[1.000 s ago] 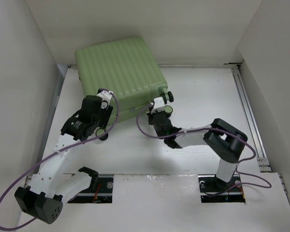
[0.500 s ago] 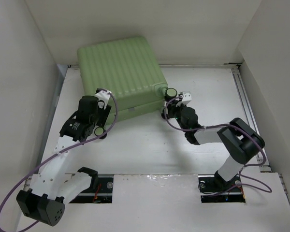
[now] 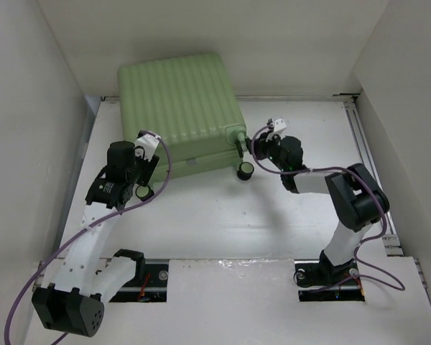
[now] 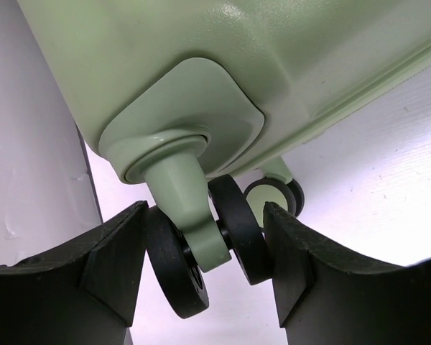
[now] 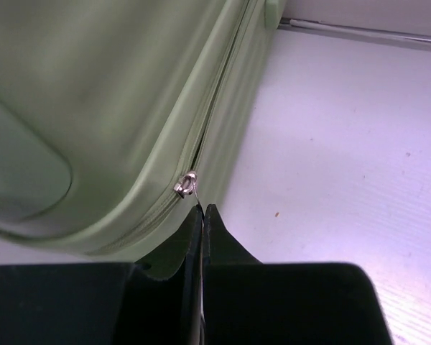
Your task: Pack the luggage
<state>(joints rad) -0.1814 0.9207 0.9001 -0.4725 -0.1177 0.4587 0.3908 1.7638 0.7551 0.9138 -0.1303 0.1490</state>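
While the ribbed pale-green luggage lies closed, left gripper gapes around its wheel, right gripper pinched tight.

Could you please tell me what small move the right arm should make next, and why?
Probably pull the zipper slider a little way along the luggage seam. The right gripper has its jaws shut at the slider, perhaps on its hidden tab, and the left gripper, jaws open, brackets a wheel, which may steady it.
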